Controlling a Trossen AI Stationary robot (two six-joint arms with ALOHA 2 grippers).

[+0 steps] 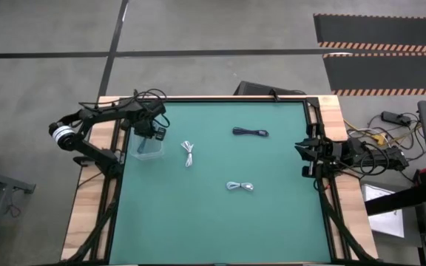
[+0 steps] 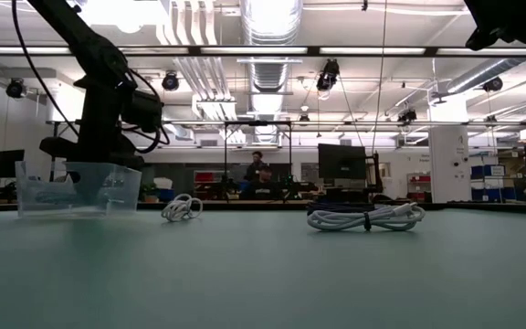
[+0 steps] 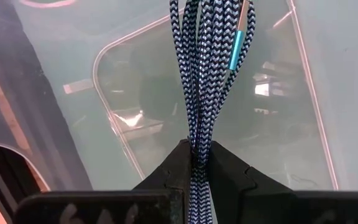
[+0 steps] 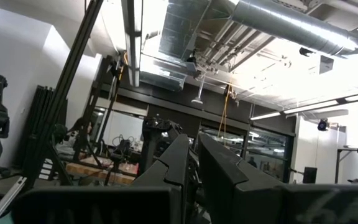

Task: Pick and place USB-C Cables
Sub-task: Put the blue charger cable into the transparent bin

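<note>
Left gripper [image 3: 194, 163] is pinched tight on a braided navy-and-white cable [image 3: 207, 68], which dangles from between the fingers directly over the clear plastic bin [image 3: 107, 68] at the table's left edge; from overhead the gripper [image 1: 152, 131] sits just above that bin [image 1: 151, 150]. Drop step in hand, by my read. To do it well: keep the bundle centred over the bin's floor, not its rim, lower until the hanging loops are inside the walls, then part the fingers cleanly so the braid does not snag on a pad and drag back out. Loops hang long, so a high release risks one end draping over the wall. Three cables lie on the green mat [image 1: 213, 214]: white cable [image 1: 188, 153] just beside the bin, black cable [image 1: 251, 132] farther toward the back, pale silvery-blue cable [image 1: 240, 187] nearer the front. Right gripper [image 1: 302, 151] waits at the table's right edge, fingers nearly closed and holding nothing.
</note>
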